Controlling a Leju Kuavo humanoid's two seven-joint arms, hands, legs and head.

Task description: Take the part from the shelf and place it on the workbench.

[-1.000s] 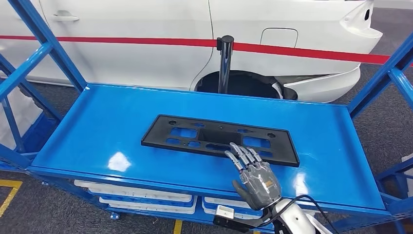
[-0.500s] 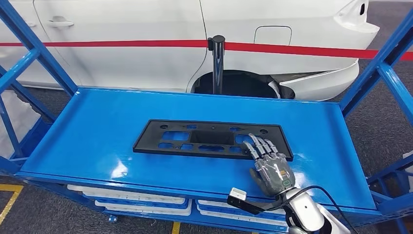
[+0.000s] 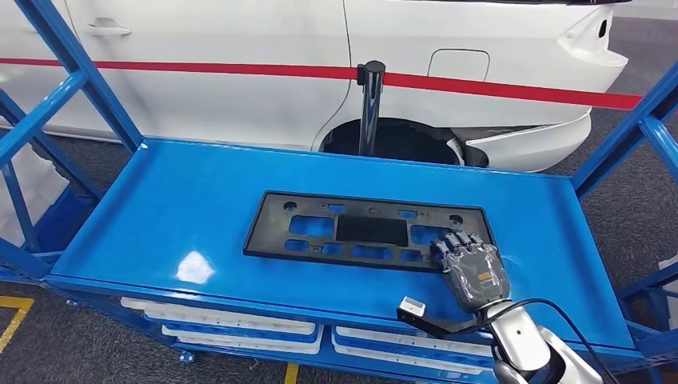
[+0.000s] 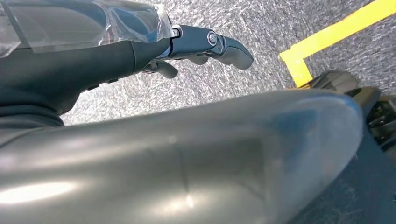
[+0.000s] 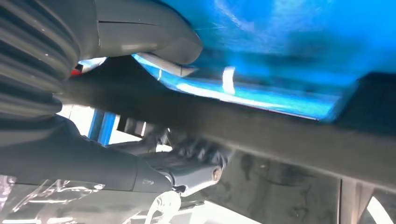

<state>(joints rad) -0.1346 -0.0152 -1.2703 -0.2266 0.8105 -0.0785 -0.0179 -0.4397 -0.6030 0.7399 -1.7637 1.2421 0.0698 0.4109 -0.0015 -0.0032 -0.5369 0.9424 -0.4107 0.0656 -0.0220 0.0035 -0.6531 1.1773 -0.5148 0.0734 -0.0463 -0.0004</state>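
Part [image 3: 372,232], a black plate with cutouts, lies flat on the blue shelf [image 3: 184,208], about mid-surface, long side parallel to the front edge. Right hand [image 3: 472,268] sits at the part's right end near the front edge, fingers curled over that end; right wrist view shows the thumb [image 5: 144,35] against the part's edge, so it grips it. Left hand [image 4: 205,44] hangs over grey floor [image 4: 233,88], fingers curled in, holding nothing. White car [image 3: 480,48] behind the shelf.

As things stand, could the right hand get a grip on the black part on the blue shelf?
Probably yes: the right hand already rests on the near right corner of the black part, and nothing else on the blue shelf blocks it.
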